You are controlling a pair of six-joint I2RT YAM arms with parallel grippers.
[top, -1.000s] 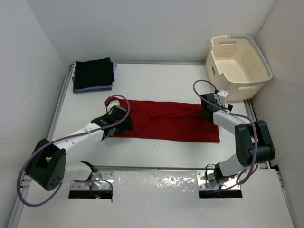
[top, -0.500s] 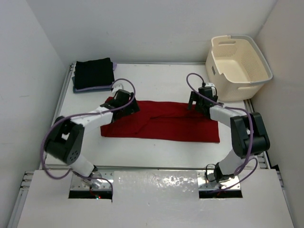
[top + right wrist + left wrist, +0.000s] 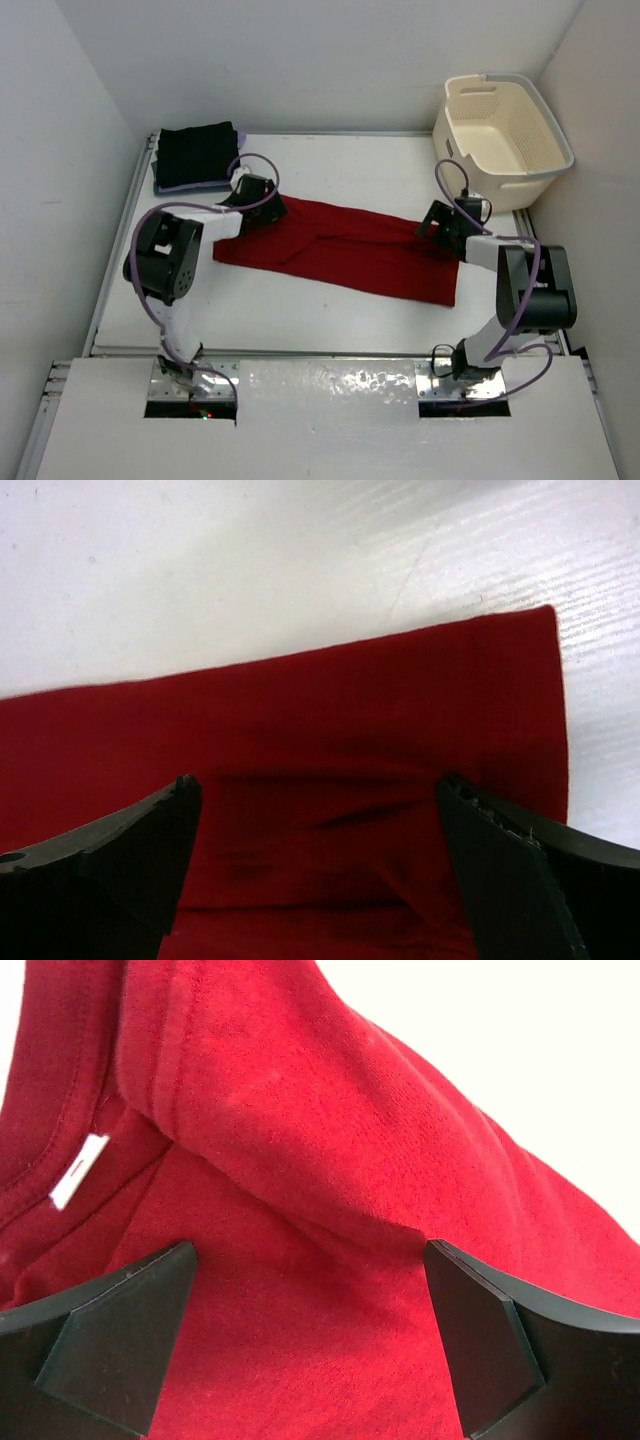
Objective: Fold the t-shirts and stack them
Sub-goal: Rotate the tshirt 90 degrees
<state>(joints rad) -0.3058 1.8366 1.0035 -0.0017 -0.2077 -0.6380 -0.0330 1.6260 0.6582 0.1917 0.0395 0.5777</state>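
Over the red shirt (image 3: 350, 255), the left fingers (image 3: 110, 1350) and right fingers (image 3: 100, 870) are spread, empty; both ends should be pinched evenly, hems kept aligned.

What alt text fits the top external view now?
A red t-shirt lies stretched long across the table, the left tool at its left end, the right tool at its right end. A folded stack, black on top, sits far left; a cream basket far right.

A white table (image 3: 350, 170) sits boxed in by plain white walls (image 3: 300, 60) under even light.
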